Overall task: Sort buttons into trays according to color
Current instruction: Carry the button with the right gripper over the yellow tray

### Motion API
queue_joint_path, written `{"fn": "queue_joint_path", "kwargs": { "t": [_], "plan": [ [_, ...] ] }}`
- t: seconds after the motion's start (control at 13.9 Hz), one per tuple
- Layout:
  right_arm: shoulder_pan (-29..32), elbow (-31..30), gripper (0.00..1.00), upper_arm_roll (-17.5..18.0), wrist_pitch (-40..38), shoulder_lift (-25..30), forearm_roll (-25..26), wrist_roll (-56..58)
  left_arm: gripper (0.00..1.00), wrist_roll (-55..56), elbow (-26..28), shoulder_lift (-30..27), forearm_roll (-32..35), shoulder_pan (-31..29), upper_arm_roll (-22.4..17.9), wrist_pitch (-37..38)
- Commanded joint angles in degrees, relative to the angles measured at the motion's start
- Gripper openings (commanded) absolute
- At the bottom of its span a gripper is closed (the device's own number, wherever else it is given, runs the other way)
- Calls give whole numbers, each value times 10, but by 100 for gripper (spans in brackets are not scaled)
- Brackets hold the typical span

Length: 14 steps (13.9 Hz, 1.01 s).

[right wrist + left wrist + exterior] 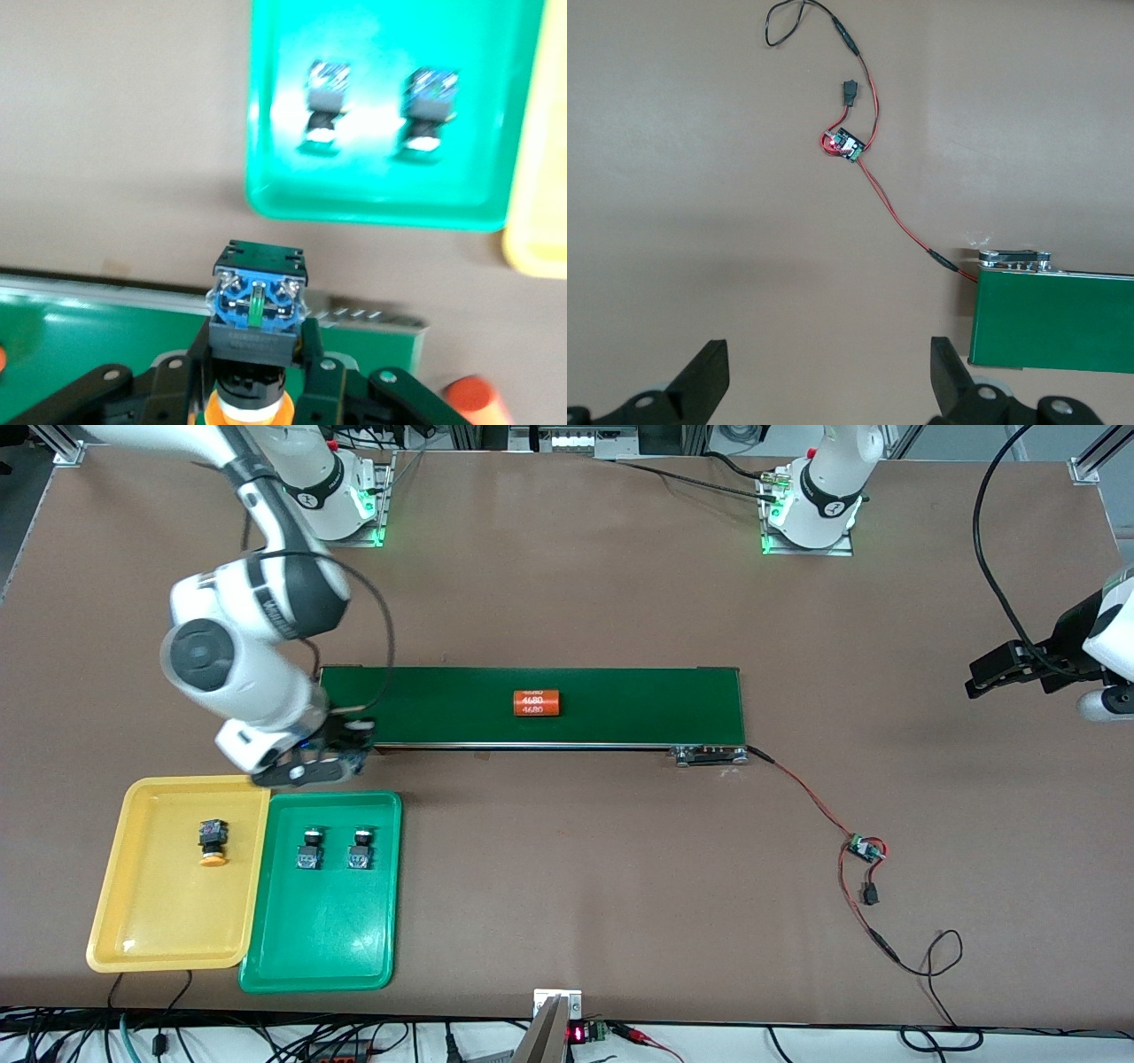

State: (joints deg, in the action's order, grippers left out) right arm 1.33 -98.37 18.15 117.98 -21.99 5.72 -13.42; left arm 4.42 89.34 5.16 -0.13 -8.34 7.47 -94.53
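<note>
Three of your four buttons are already sorted: two green ones (308, 849) (360, 849) stand side by side in the green tray (319, 948), toward its conveyor-side end, and one yellow button (212, 843) lies in the yellow tray (159, 930) just beside it. The fourth is in your right gripper (341, 757), which sits at the right arm's end of the conveyor belt (620, 704), close to the trays' upper edges. The right wrist view shows the jaws pinching the black body of this last button (257, 305), its blue terminal block facing the camera and its yellow-orange cap (251, 409) down between the fingers, so by colour it looks bound for the yellow tray. What you have left, then, is a short carry from the belt's end over to that tray and a release beside the button already there. Your left gripper (828, 376) waits well apart, over bare table past the belt's other end, its fingers spread wide with nothing between them; below it lie the red-and-black wire (899, 217) and a small circuit board (846, 144). An orange cylinder with white print (538, 703) rests midway along the belt and is no part of the sort.
</note>
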Motion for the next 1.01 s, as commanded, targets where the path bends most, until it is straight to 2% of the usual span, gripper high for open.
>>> {"fn": "queue_joint_path", "kwargs": {
  "t": [0.0, 0.14, 0.22, 0.43, 0.58, 0.72, 0.94],
  "plan": [
    [2, 78, 18, -46, -14, -68, 6, 72, 100, -4, -3, -7, -4, -1, 3, 8],
    [2, 96, 19, -92, -8, -99, 4, 140, 100, -5, 13, -14, -6, -3, -3, -5],
    [2, 111, 19, -108, -6, -117, 4, 163, 100, -5, 39, -36, -6, -3, 3, -10],
    [9, 134, 19, -142, 3, -154, 0, 198, 100, -5, 41, -35, -7, 17, -23, -13],
    [17, 134, 20, -142, 29, -162, 1, 208, 100, -5, 30, -26, -7, 34, -41, -10],
    [20, 134, 20, -143, 31, -170, 3, 211, 100, -5, 15, -18, -6, 34, -42, -8],
    [34, 134, 21, -143, 60, -186, 4, 220, 100, -5, 22, -24, -6, 29, -39, -7]
  ]
}}
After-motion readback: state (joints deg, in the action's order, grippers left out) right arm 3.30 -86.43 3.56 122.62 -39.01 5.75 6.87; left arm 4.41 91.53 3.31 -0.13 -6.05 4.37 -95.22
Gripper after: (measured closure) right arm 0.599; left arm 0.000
